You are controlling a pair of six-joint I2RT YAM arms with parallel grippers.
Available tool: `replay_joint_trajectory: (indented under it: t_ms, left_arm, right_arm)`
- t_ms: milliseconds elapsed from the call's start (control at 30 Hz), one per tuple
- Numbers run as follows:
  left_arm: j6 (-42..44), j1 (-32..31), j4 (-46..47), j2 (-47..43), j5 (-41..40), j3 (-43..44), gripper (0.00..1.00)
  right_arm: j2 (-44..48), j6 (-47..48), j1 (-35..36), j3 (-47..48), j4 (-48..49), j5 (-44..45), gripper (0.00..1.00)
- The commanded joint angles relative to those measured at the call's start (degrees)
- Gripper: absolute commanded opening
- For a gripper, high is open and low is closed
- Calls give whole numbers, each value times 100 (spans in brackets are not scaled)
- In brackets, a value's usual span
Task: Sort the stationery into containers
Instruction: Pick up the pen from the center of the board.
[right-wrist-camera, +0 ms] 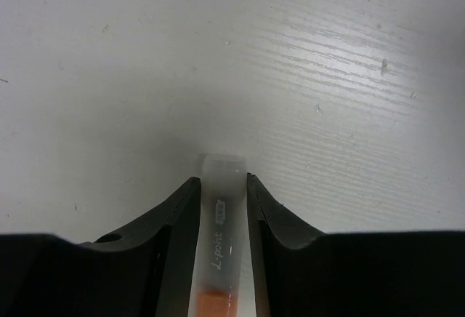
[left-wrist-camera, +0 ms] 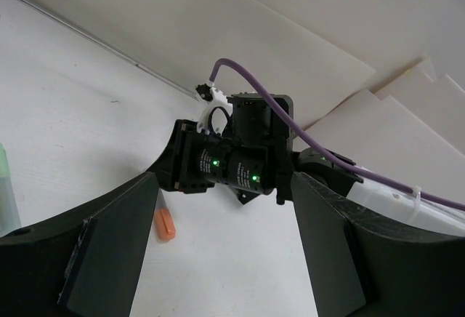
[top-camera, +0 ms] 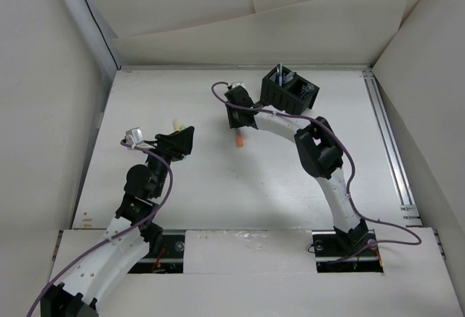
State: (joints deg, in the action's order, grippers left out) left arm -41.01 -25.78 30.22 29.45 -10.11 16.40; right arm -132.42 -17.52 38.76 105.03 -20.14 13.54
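My right gripper (top-camera: 236,117) is closing around a grey marker; its orange end (top-camera: 240,141) sticks out towards the near side. In the right wrist view both fingers (right-wrist-camera: 182,215) stand either side of the marker's translucent grey barrel (right-wrist-camera: 221,208), low over the table. The black organiser (top-camera: 289,88) stands just right of that gripper, with blue items inside. My left gripper (top-camera: 182,140) is open and empty; two stubby pale markers (top-camera: 177,124) lie just beyond it. In the left wrist view my open gripper (left-wrist-camera: 221,230) faces the right wrist, with the orange end (left-wrist-camera: 166,224) near my left finger.
White panels wall in the table at the back and on both sides. A metal rail (top-camera: 389,142) runs along the right edge. A purple cable (top-camera: 330,131) loops round the right arm. A pale green marker edge (left-wrist-camera: 6,193) shows at the left border of the left wrist view.
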Motion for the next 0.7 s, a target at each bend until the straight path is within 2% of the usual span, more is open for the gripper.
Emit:
replay_joint_trajectory:
  t_ms: [0, 133, 200, 233, 300, 333, 400, 533, 600, 667]
  left_arm:
    - [-12, -15, 292, -54, 62, 21, 71]
    - [-12, -15, 292, -54, 62, 21, 71]
    - [-12, -15, 292, -54, 62, 21, 71]
    - [-12, -15, 292, -54, 62, 21, 71]
    - [-12, -15, 292, -54, 62, 21, 71]
    - [-12, -15, 292, -54, 62, 21, 71]
    - [-12, -15, 292, -54, 62, 21, 71]
    - [-12, -15, 292, -106, 62, 21, 71]
    - [-12, -15, 292, -106, 62, 21, 71]
    - [-12, -15, 292, -106, 62, 21, 71]
  right_arm:
    - [-108, 3, 17, 131, -191, -18, 36]
    - [-161, 3, 17, 193, -306, -18, 36]
    - [-48, 3, 17, 115, -202, -18, 27]
    - [5, 3, 17, 53, -149, -18, 26]
    - [67, 3, -36, -9, -95, -71, 33]
    - [67, 3, -88, 52, -147, -71, 42]
    - [-2, 3, -88, 157, -262, -124, 49]
    - [-56, 56, -88, 228, -324, -229, 51]
    - [-56, 56, -88, 167, -324, -229, 42]
    - [14, 56, -88, 105, -263, -229, 26]
